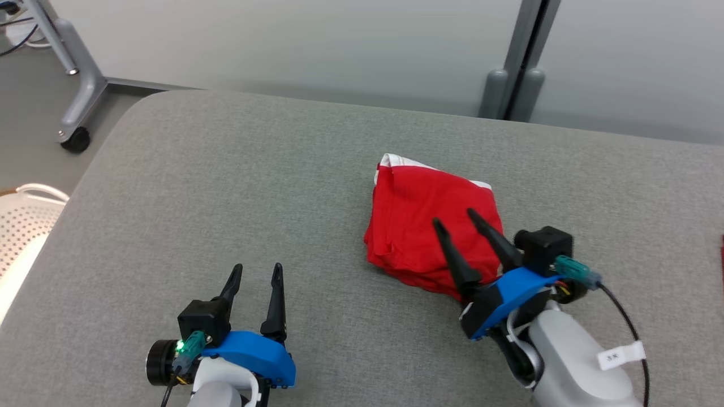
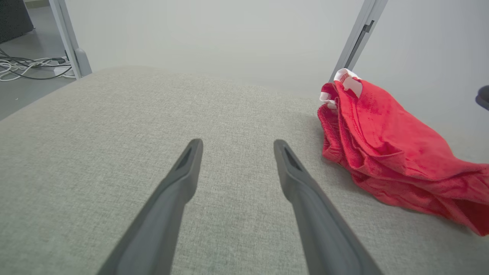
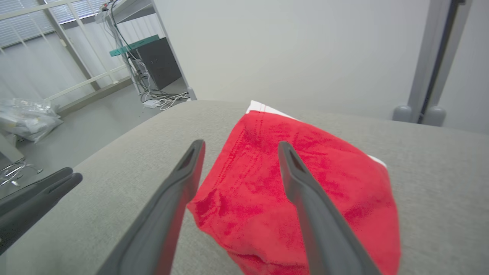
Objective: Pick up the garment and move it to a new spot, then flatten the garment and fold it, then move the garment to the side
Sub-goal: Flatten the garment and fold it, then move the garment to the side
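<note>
Far left, off the table edge: white perforated basket (image 1: 22, 226), partly in view. Lower left: left pincer (image 1: 257, 267) spread wide, holding nothing, low over bare grey fabric-topped table (image 1: 226, 169), well apart from the cloth. Right of centre: red garment (image 1: 421, 226) with white trim at far edge, lying on table in a loose layered bundle, not flat; type of garment unclear. Right: right pincer (image 1: 453, 217) also spread wide, empty, fingers pointing out over near right part of bundle; touching or just above, cannot tell. Judged light, soft, floppy, thin knit; likely to sag and come unfolded when lifted, little slip risk given textured cloth, nothing fragile. Best hold, probably: pinch through stacked layers at near edge or a corner, or on hem or white trim for firmer bite; two-corner hold likely needed for flattening.
</note>
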